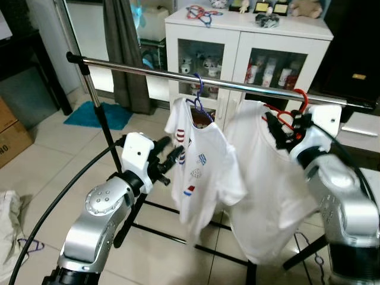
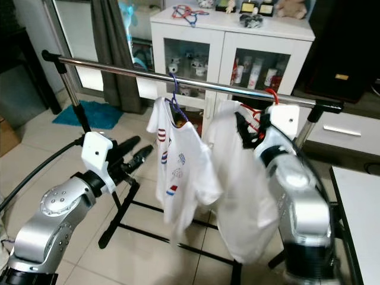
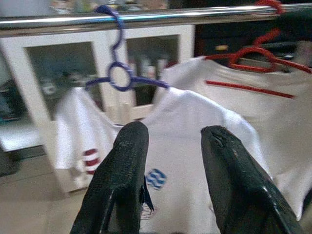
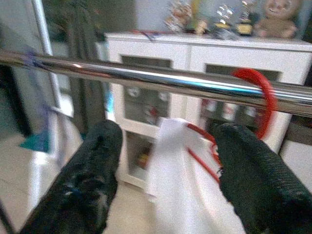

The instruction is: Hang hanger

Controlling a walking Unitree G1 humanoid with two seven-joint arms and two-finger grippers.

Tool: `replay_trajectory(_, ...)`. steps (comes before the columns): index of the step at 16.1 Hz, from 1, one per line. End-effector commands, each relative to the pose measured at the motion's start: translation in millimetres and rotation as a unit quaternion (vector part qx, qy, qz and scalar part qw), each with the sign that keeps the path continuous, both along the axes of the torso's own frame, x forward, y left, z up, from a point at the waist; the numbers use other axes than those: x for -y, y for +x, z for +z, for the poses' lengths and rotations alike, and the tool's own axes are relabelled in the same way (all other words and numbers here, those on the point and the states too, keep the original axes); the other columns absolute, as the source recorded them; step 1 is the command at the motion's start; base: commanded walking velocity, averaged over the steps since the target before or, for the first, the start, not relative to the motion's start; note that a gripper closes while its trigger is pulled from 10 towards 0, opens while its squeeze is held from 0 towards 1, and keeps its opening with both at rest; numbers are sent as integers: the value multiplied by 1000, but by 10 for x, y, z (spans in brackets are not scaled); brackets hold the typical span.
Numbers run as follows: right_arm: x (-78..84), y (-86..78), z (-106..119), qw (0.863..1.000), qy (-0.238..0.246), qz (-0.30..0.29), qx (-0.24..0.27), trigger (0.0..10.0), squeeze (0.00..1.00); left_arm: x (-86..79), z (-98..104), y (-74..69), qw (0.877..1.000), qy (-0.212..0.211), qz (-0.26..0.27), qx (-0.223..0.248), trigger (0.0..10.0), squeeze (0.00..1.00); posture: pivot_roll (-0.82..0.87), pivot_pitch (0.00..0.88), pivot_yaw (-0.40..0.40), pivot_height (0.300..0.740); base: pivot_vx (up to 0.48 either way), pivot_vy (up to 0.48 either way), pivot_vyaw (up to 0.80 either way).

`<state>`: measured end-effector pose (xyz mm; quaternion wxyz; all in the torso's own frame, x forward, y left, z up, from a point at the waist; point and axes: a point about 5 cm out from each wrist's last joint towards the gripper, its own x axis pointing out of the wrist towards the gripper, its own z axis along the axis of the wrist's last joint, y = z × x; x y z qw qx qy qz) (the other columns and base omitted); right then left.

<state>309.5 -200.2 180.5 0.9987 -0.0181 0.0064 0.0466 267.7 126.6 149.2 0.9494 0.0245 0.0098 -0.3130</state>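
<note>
Two arms up in front of you, nearest thing in the head views. Your left gripper (image 1: pixel 168 159) sits just left of the printed shirt (image 1: pixel 199 172), fingers spread with nothing between them; the left wrist view shows the gap plainly, shirt behind it and not touching. Your right gripper (image 1: pixel 284 132) is up at the collar of the plain shirt (image 1: pixel 267 190), right under the rail (image 1: pixel 196 77). In the right wrist view the fingers (image 4: pixel 85 180) are parted wide, with the shirt fabric and the red wire showing in the gap; can't tell if they're touching either.

The red hanger (image 4: pixel 253 97) is on the rail: its hook curls over the bar near the right end, plain shirt draped from it. The blue hanger (image 3: pixel 119 73) hooks over the rail further left, carrying the printed shirt. The two shirts hang side by side, edges about touching.

Behind the rack, a white cabinet (image 1: pixel 231 29) with glass doors. Inside you can make out small bottles and figurines on the shelves, too small to say more. On top: more hangers (image 1: pixel 202 13) in a loose pile, plus some small items. A teal mat (image 1: pixel 98 114) lies on the floor at far left.
</note>
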Motion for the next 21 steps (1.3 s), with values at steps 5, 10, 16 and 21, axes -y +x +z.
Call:
replay_trajectory(5,299,380,-125,994,-71,-45,-72,10000,961,52,104,77,999,2,-40,12,10000,0,82,0,18,740,0,0,0)
replay_trajectory(10,312,530,-320,984,-78,-11,-160,10000,0,181,103,-98,989,-1,-150,-7,10000,0,92,0,13,740,0,0,0)
replay_trajectory(16,314,531,-150,983,52,36,-173,10000,0,228,122,-141,984,-6,-179,-11,10000,0,92,0,14,740,0,0,0)
replay_trajectory(21,396,436,-46,982,19,54,-177,4980,0,235,108,-155,983,-6,-182,-17,10000,0,82,0,16,740,0,0,0)
